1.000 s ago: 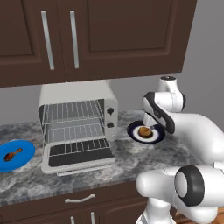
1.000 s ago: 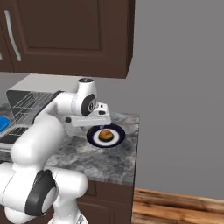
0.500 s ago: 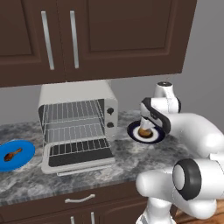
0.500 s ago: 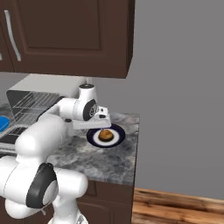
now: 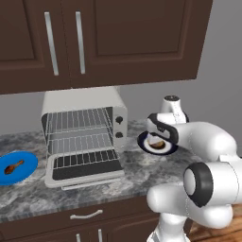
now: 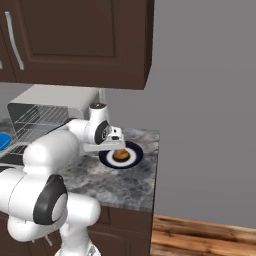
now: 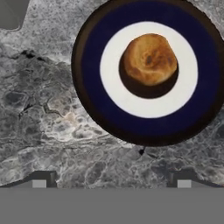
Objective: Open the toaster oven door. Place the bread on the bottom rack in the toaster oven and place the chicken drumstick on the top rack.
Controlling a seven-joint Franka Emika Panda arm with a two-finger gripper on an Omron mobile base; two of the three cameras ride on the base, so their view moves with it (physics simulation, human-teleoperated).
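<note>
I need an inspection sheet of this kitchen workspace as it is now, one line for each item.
Surface: grey marbled counter.
Job's things: toaster oven with toaster oven door folded down, both racks bare; bread on a navy-rimmed plate; chicken drumstick on a blue plate.
Clutter: nothing seen.
Grippers: gripper open above the bread, fingers apart, holding nothing.
Cables: nothing seen.
Surroundings: dark wood cabinets, grey wall.

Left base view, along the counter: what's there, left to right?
Drumstick on blue plate → toaster oven, door open → bread on dark-rimmed plate.
</note>
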